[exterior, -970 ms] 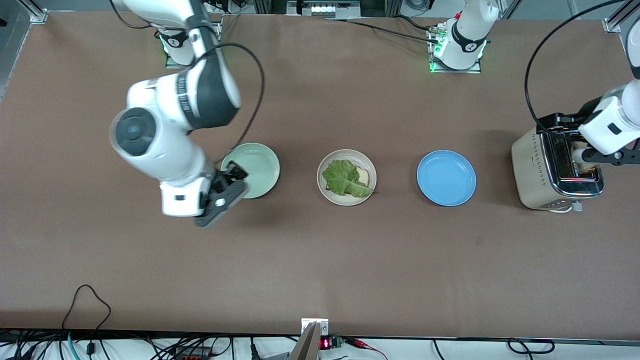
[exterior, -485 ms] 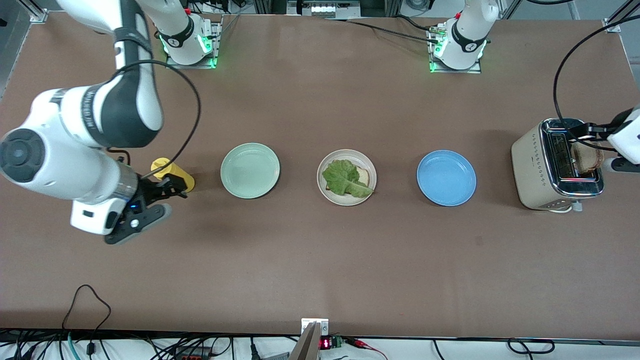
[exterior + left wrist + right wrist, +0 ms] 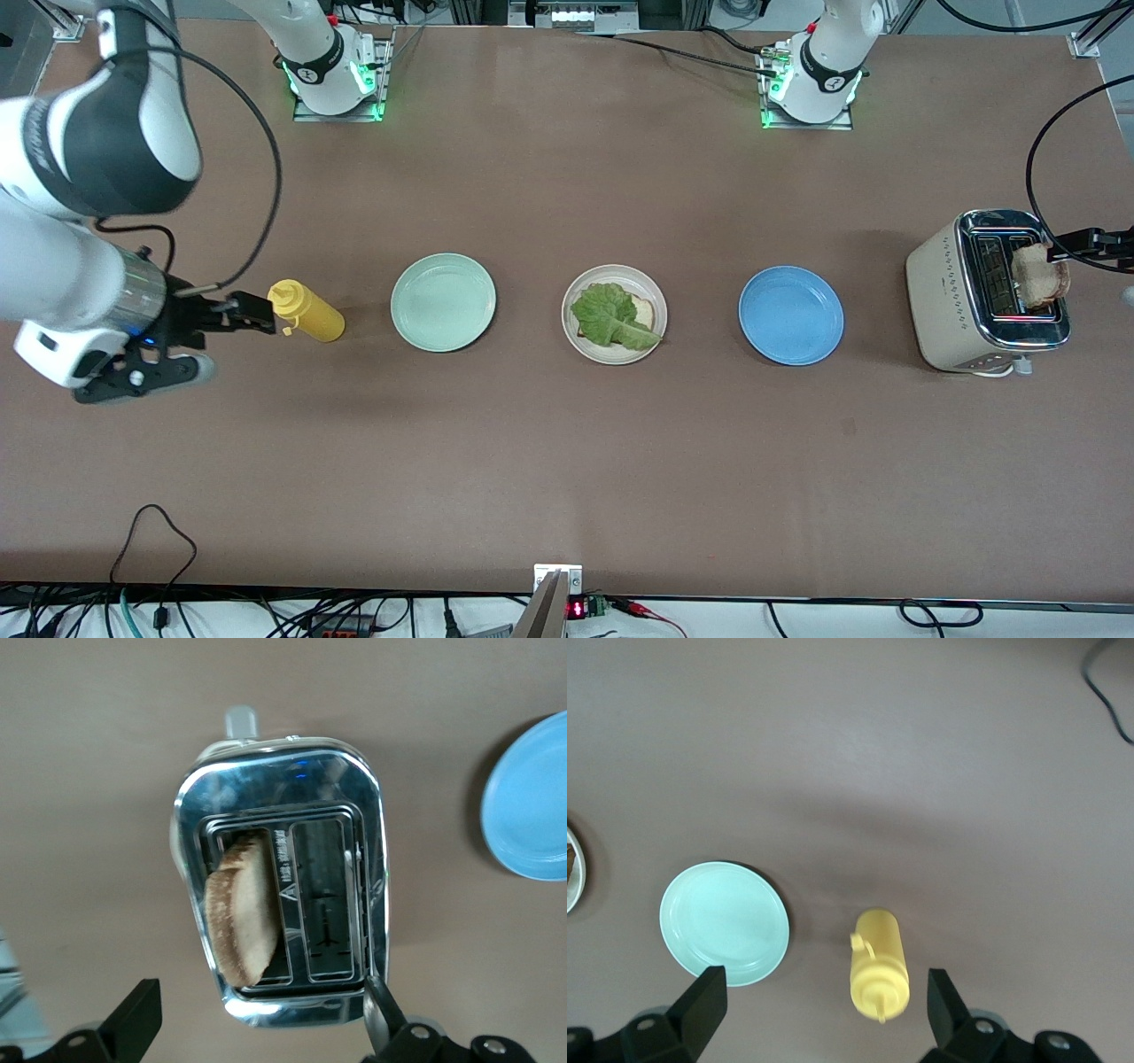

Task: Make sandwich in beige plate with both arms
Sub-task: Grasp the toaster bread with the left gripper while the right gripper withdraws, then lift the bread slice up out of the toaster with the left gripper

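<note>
Toast slice at risk of snagging in the toaster

Left gripper (image 3: 257, 1028), jaws wide and empty, is held over the toaster (image 3: 988, 292); a tilted toast slice (image 3: 244, 912) could be jammed. Right gripper (image 3: 819, 1010), equally spread and empty, is held over the mustard bottle (image 3: 306, 310). Lettuce (image 3: 611, 321) rests on the beige plate (image 3: 578, 344).

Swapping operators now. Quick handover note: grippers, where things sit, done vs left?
Left gripper: open, over the toaster, holding nothing.
Right gripper: open, empty, over the yellow bottle at the right arm's end of the table.
Beige plate: one toast slice with the lettuce leaf on top.
Second toast slice: sticking up out of the toaster.
Left: lift that slice and lay it on the lettuce.
</note>
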You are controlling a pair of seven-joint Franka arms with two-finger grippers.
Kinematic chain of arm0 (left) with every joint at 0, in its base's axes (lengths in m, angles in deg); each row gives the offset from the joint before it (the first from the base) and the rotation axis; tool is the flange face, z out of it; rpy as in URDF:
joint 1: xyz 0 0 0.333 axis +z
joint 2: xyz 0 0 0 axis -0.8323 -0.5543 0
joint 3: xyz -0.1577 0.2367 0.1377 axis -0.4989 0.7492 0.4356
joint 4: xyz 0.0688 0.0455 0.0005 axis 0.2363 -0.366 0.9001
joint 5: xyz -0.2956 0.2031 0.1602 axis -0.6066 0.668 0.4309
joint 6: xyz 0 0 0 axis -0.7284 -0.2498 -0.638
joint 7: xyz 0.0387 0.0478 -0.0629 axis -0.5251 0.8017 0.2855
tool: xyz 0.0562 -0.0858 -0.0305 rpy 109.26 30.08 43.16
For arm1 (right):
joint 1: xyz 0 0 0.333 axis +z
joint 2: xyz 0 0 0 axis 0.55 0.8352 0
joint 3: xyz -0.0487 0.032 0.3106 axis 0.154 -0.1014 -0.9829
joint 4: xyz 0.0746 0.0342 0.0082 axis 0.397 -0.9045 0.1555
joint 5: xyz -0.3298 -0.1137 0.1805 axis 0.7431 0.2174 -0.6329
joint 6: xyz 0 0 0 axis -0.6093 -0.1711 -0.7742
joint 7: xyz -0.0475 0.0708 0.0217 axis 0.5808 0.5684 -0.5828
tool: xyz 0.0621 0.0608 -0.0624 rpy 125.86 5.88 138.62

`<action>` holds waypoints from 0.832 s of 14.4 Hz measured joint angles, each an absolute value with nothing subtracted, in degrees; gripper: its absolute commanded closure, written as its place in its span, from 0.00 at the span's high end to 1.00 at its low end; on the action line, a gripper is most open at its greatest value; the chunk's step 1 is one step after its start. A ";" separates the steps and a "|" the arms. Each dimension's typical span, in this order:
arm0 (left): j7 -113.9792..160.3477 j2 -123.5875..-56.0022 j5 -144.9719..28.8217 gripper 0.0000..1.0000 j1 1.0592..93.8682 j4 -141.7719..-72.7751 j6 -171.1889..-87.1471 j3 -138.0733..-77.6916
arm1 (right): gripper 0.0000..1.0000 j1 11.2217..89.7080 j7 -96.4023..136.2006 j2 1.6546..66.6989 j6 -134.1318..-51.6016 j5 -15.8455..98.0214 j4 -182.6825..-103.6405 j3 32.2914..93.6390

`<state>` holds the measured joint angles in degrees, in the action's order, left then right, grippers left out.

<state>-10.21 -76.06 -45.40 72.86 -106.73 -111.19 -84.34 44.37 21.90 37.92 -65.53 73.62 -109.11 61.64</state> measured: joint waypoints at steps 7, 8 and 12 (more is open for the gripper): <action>-19.00 -82.34 -51.95 0.66 78.88 -107.67 -117.77 -84.48 | 1.00 36.92 34.06 25.77 -64.67 77.52 -120.13 54.22; -19.02 -82.68 -52.72 0.51 78.86 -107.67 -117.77 -84.61 | 1.00 36.92 35.05 23.72 -64.71 77.65 -122.28 54.04; -19.02 -83.32 -53.12 0.15 78.92 -107.83 -117.01 -84.66 | 1.00 36.52 36.09 16.42 -66.62 77.80 -129.79 54.00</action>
